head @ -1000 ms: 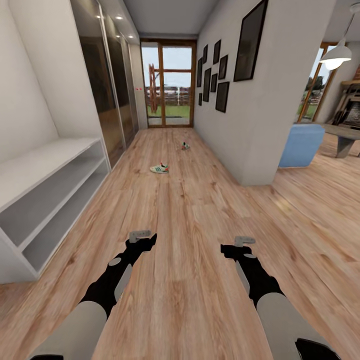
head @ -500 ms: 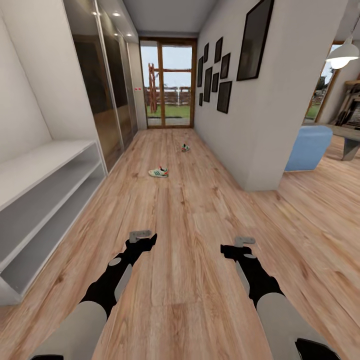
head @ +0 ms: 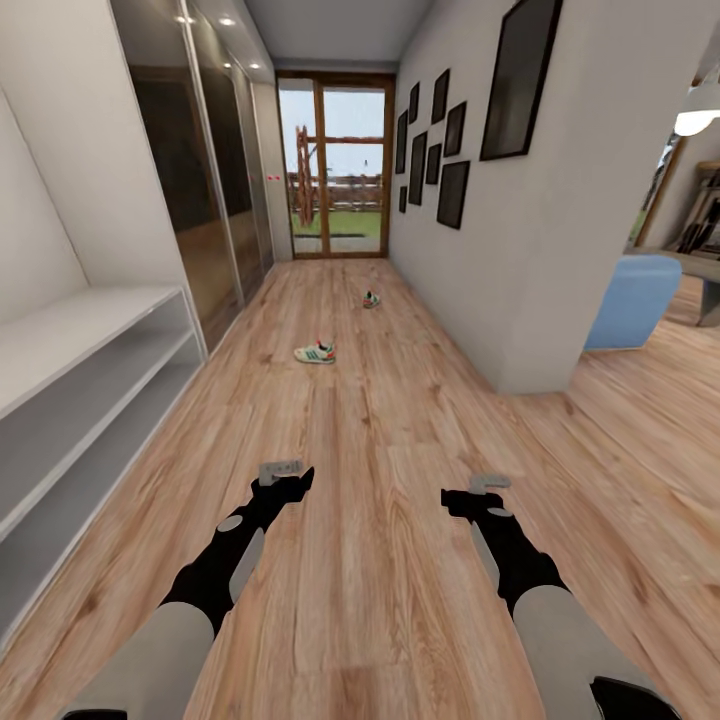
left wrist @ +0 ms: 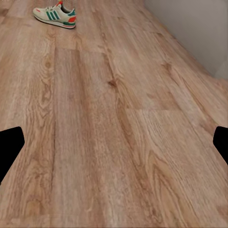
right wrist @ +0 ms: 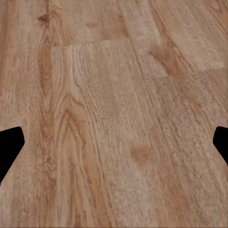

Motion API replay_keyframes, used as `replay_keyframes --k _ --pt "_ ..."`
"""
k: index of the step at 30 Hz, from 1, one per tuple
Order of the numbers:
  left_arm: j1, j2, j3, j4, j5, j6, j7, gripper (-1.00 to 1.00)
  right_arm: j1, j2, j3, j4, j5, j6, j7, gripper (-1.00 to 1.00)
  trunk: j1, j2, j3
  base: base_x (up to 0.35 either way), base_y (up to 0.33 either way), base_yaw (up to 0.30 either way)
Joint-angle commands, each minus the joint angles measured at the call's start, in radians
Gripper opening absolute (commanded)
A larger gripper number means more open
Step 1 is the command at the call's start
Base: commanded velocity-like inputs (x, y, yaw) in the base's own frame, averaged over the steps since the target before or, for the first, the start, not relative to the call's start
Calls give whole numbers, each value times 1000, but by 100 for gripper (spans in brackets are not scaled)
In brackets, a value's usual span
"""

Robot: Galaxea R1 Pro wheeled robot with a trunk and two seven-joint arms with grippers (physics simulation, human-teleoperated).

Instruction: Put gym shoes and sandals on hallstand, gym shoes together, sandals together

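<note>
Readable text: none in any view.
Gym shoe [left wrist: 55, 16]: green side stripes, no legible brand.
Wall frames [head: 453, 194]: dark, unreadable.

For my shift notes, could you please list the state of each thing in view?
Near gym shoe: upright on the floor, untouched.
Far gym shoe: on the floor, farther down the corridor.
Shoe rack: shelves bare.
Left claw: open, holding nothing.
Right claw: open, holding nothing.

1. Bare corridor floor [head: 380, 450] lies open ahead of both hands.
2. The hallstand [head: 70, 400] lines the left side; a wall corner [head: 530, 370] juts in far right.
3. Two gym shoes [head: 316, 352] lie far ahead, mid-corridor.
</note>
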Motion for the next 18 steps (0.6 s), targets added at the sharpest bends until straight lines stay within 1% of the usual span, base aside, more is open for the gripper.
replay_keyframes --k 1,18 --pt "-1 -1 4 1 10 -1 -8 100 0 1 -5 -2 10 6 1 100 0 0 -1 349 0 0" --pt "-1 -1 4 1 10 -1 -8 100 0 1 -5 -3 10 6 1 100 0 0 -1 349 0 0"
